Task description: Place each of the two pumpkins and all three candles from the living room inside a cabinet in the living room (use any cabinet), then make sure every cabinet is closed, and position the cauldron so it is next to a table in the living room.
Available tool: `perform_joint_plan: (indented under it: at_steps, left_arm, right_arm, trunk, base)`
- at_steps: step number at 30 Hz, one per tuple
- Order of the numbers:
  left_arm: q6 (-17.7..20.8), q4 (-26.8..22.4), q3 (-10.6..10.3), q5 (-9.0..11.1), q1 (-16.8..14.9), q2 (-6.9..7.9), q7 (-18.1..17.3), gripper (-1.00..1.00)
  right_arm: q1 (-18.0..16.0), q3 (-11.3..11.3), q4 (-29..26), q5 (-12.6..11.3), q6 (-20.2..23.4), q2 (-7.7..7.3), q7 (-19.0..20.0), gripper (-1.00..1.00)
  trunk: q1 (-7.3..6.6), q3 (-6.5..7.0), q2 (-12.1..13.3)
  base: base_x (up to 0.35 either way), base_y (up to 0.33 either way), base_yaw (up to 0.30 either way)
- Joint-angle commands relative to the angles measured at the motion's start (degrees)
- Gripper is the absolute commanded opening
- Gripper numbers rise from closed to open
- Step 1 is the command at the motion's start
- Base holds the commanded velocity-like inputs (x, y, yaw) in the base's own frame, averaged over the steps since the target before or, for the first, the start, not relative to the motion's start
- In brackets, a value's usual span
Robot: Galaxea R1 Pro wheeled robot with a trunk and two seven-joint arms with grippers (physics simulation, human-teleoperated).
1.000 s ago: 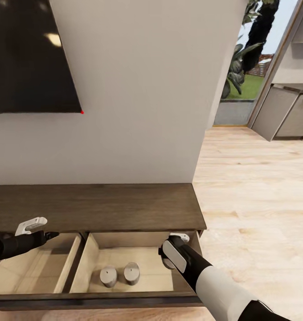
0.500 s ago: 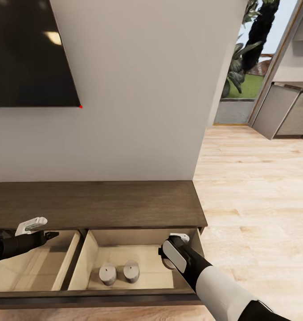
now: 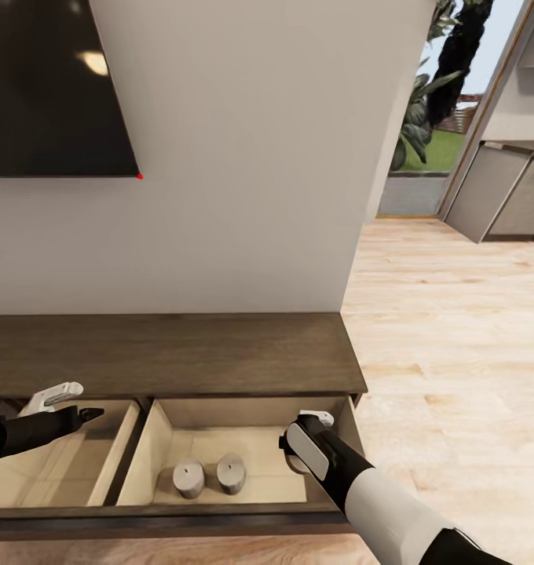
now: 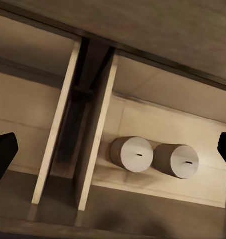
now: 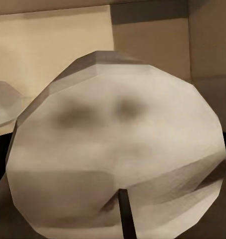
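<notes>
Right gripper (image 3: 305, 459) jaws clamp third candle (image 5: 117, 159) over open drawer (image 3: 243, 414); light, rigid, waxy-slick; left jaws open.

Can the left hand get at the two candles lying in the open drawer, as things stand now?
Probably yes. The left hand hangs over the neighbouring open compartment, its fingers spread, and the two candles lie uncovered across the divider. The right hand sits further along the same drawer, apart from them.
</notes>
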Motion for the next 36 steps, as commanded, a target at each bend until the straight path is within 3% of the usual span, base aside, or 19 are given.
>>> perform_joint_plan:
  at_steps: [1, 14, 21, 23, 26, 28, 31, 36]
  left_arm:
    - [0.0, 0.0, 0.0, 0.0, 0.0, 0.0, 0.0, 1.0]
    - [0.0, 0.0, 0.0, 0.0, 0.0, 0.0, 0.0, 1.0]
    - [0.0, -0.2, 0.0, 0.2, 0.0, -0.45, 0.0, 1.0]
    - [0.0, -0.6, 0.0, 1.5, 0.0, -0.56, 0.0, 1.0]
    - [0.0, -1.3, -0.3, 6.4, 0.0, -0.61, 0.0, 1.0]
    - [0.0, -1.5, -0.4, 8.5, 0.0, -0.6, 0.0, 1.0]
    - [0.0, -1.5, -0.4, 9.8, 0.0, -0.49, 0.0, 1.0]
    - [0.0, -1.6, -0.4, 10.2, 0.0, -0.46, 0.0, 1.0]
  right_arm:
    - [0.0, 0.0, 0.0, -0.2, -0.2, 0.0, 0.0, -1.0]
    - [0.0, 0.0, 0.0, -0.2, -0.3, 0.0, 0.0, -1.0]
    - [0.0, 0.0, 0.0, -0.2, -0.3, 0.0, 0.1, -1.0]
    - [0.0, 0.0, 0.0, -0.2, -0.4, 0.0, 0.1, -1.0]
    - [0.0, 0.0, 0.0, -0.2, -0.4, 0.0, 0.1, -1.0]
    - [0.0, 0.0, 0.0, -0.2, -0.4, 0.0, 0.1, -1.0]
    - [0.0, 0.0, 0.0, -0.2, -0.4, 0.0, 0.1, -1.0]
    - [0.0, 0.0, -0.1, -0.2, -0.4, 0.0, 0.1, -1.0]
  trunk:
    - [0.22, -0.18, -0.4]
    - [3.08, -2.52, -5.6]
    - [3.08, -2.52, -5.6]
    - [3.08, -2.52, -5.6]
    - [3.3, -2.7, -6.0]
    - [3.74, -3.06, -6.8]
    - [4.4, -3.59, -8.0]
    - [5.5, -4.49, -10.0]
  base:
    - [0.0, 0.0, 0.0]
    - [0.0, 0.0, 0.0]
    - [0.0, 0.0, 0.0]
    - [0.0, 0.0, 0.0]
    - [0.0, 0.0, 0.0]
    - [0.0, 0.0, 0.0]
    - [0.0, 0.0, 0.0]
    - [0.0, 0.0, 0.0]
